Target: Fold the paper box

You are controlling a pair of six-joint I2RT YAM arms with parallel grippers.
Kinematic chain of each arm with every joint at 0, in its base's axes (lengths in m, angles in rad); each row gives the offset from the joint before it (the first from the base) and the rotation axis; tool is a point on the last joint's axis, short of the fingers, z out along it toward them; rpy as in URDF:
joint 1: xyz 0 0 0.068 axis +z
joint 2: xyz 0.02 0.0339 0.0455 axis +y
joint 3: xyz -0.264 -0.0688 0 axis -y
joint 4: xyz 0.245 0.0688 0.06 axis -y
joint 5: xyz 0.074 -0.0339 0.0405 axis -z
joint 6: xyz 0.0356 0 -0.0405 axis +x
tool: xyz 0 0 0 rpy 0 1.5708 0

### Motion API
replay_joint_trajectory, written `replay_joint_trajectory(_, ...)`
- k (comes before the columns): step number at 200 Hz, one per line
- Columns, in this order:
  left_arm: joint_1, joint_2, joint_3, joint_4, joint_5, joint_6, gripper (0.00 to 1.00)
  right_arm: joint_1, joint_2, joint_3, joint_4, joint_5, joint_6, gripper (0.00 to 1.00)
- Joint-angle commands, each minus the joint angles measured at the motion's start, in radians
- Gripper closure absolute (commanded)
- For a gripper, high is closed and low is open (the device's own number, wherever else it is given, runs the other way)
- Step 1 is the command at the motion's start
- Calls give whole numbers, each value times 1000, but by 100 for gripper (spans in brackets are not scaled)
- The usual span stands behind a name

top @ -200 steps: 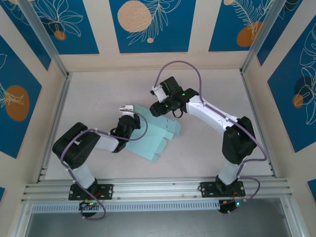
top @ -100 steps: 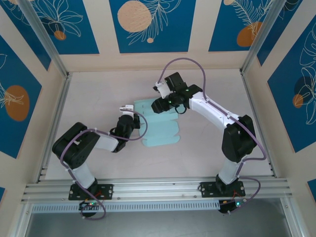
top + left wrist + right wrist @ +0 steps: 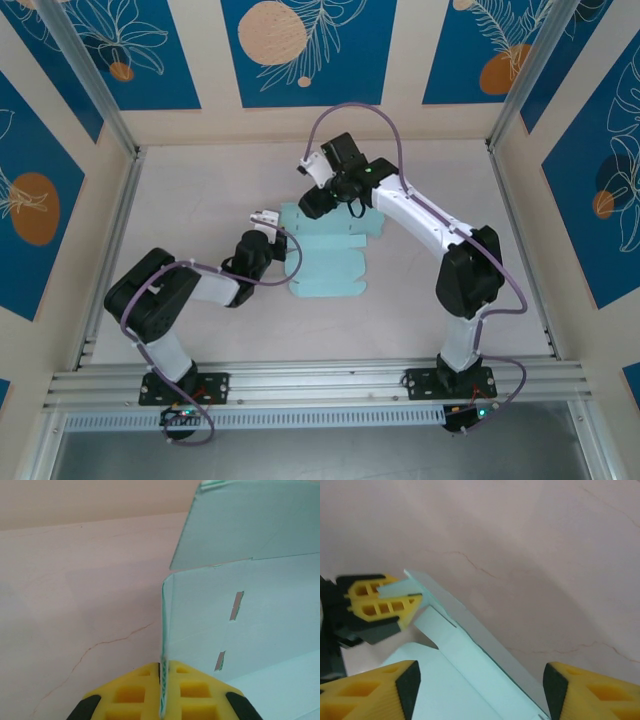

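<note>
The paper box [image 3: 330,265] is not a box yet. It is a pale blue-green card lying in the middle of the tabletop [image 3: 200,200], between the two arms. The left claw [image 3: 162,690] is squeezed shut on the card's left edge, and that edge stands up like a little wall. The right claw [image 3: 480,680] hangs over the far end of the card with its fingers wide apart, holding nothing that we can see.

Here is what we think could go wrong:

- Only one claw has the card. If the right claw pushes down or sideways, the card may spin around the pinched spot and slide on the smooth tabletop.
- The card is thin (it bends very easily). A hard push against the tight pinch could crumple or tear the left edge.
- The far flap [image 3: 250,525] is lifted, but nothing is holding it up. We think it may flop flat.
- The wall has little slots [image 3: 236,605] in it. If the card twists, the tabs may miss them and the fold will come out crooked.
- The two claws are near each other, so they might bump.
</note>
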Motion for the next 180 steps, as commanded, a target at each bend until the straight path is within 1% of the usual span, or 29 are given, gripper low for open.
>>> replay_joint_trajectory(1, 22, -23, 22, -1, 47, 19, 100, -19, 8, -27, 22, 36, -102, 26)
replay_joint_trajectory(27, 35, -24, 21, 0, 63, 9, 100, -41, 17, -40, 23, 30, -140, 24)
replay_joint_trajectory(56, 47, -25, 24, -7, 85, 4, 100, -54, 28, -64, 24, -11, -170, 24)
replay_joint_trajectory(81, 55, -28, 33, -16, 106, 9, 100, -63, 53, -72, 32, -9, -178, 24)
replay_joint_trajectory(107, 61, -26, 36, -18, 121, 12, 100, -70, 81, -69, 36, 6, -191, 26)
replay_joint_trajectory(121, 64, -24, 37, -22, 121, 7, 100, -71, 92, -70, 38, 18, -194, 29)
replay_joint_trajectory(147, 68, -28, 38, -32, 117, -5, 100, -69, 91, -94, 59, 42, -204, 41)
replay_joint_trajectory(156, 70, -31, 38, -36, 118, -9, 100, -65, 89, -108, 74, 64, -213, 47)
replay_joint_trajectory(161, 72, -32, 38, -39, 116, -12, 100, -61, 87, -117, 85, 83, -219, 53)
replay_joint_trajectory(175, 74, -40, 34, -44, 122, -16, 100, -51, 80, -148, 123, 126, -241, 76)
replay_joint_trajectory(180, 74, -45, 35, -49, 128, -14, 100, -46, 78, -158, 138, 141, -248, 81)
